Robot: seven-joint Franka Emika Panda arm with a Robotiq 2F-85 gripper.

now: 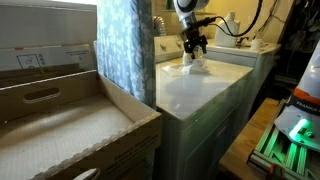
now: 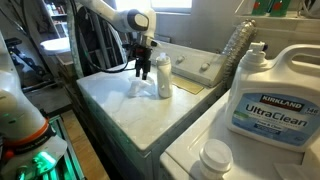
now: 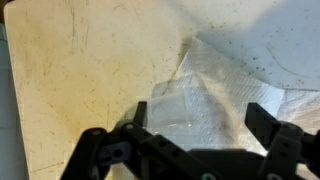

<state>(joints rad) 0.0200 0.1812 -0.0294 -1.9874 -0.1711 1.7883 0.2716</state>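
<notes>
White crumpled cloth [image 2: 136, 88] just beside the bottle [image 2: 163, 77] is not yet grasped; your gripper [image 2: 143, 68] hangs near that bottle, jaws wide open, empty.

Black pincer [image 2: 142, 74], white cloth [image 3: 200, 100], blue-mottled curtain [image 1: 125, 40].

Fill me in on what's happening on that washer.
A robot arm's tool hangs open, jaws spread, right over a crumpled white sheet, cloth or paper, lying on the washer top. Nothing is gripped, and it is not clear whether the fingertips touch the sheet. A white bottle stands upright beside the sheet.
</notes>
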